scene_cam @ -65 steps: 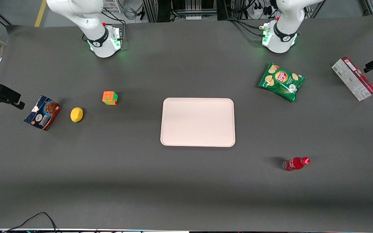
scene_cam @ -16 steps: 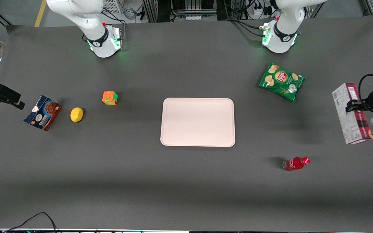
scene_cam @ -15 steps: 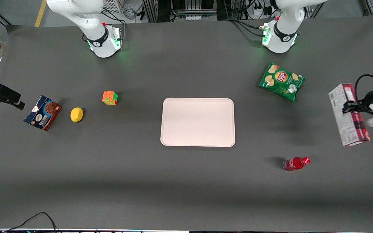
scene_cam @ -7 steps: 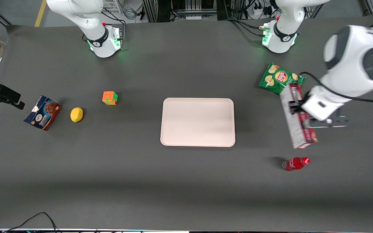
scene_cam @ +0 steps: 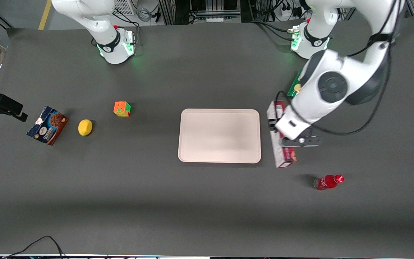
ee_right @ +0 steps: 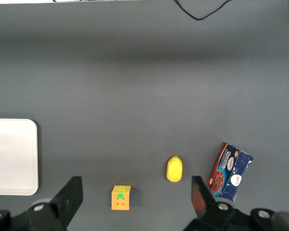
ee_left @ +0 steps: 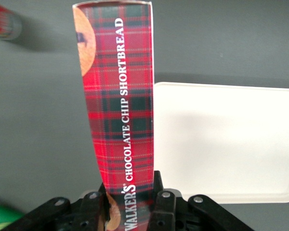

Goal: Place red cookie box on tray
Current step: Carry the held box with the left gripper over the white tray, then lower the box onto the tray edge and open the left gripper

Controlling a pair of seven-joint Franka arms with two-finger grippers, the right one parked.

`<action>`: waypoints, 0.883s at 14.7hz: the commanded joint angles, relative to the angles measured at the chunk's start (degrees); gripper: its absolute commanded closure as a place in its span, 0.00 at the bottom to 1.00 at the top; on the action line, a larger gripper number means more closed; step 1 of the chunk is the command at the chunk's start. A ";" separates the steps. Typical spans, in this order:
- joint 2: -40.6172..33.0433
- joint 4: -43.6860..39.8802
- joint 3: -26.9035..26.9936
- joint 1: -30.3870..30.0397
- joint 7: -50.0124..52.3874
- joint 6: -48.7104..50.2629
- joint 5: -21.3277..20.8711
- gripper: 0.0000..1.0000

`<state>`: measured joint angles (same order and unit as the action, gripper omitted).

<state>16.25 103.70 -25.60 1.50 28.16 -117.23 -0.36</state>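
Above the bench (scene_cam: 207, 201), in the front view, the working arm's gripper (scene_cam: 278, 126) carries the red cookie box (scene_cam: 285, 156), lifted clear of the surface just beside the short edge of the tray (scene_cam: 219, 136) that faces the working arm's end. Box and tray are not touching, and none of the box overlaps the tray. The box's long axis runs nearer-to-farther from the camera, about parallel to that short edge, with the grip nearer its farther end. A green chip bag (scene_cam: 295, 87), mostly hidden by the arm, lies farther from the camera; a red bottle (scene_cam: 328, 182) lies nearer, on its side. Toward the parked arm's end sit a colour cube (scene_cam: 122, 108), a lemon (scene_cam: 85, 127) and a blue-and-brown cookie box (scene_cam: 47, 125), all well apart from the tray. In the left wrist view, the fingers (ee_left: 160, 204) are closed on the red tartan carton (ee_left: 120, 96), which reaches straight out from them, with the pale, bare tray (ee_left: 226, 144) alongside its long edge. Judging from this, the coming move is a short sideways carry, then a lowering; the tray looks roomy enough for the box lengthwise. In the right wrist view, only one end of the tray (ee_right: 14, 156) shows, with the cube (ee_right: 120, 197), lemon (ee_right: 174, 169) and blue box (ee_right: 230, 175).
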 commanded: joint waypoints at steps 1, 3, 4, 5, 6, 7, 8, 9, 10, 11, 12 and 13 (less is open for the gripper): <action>6.32 -0.35 0.29 4.03 4.09 -6.76 -1.57 0.85; 9.40 0.71 0.20 5.17 6.46 -10.11 -1.67 0.85; 10.19 1.32 0.20 5.53 6.73 -10.73 -1.84 0.85; 10.64 1.85 0.20 5.53 6.74 -11.17 -2.62 0.85; 10.90 2.64 0.20 5.44 6.91 -11.35 -3.24 0.85; 10.91 2.99 0.20 5.53 7.17 -11.35 -3.42 0.85; 10.91 3.52 0.20 5.53 7.87 -11.35 -3.42 0.85; 10.91 3.96 0.20 5.53 8.23 -11.35 -3.42 0.85; 10.91 4.49 0.12 5.62 8.40 -11.35 -3.42 0.85; 10.91 4.84 -0.41 5.62 8.49 -11.35 -3.42 0.85; 10.91 4.93 -0.67 5.53 9.45 -11.44 -3.42 0.85; 10.99 5.11 -0.76 5.62 10.24 -11.96 -3.42 0.85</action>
<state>28.75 107.24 -25.91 6.60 34.80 -128.26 -2.86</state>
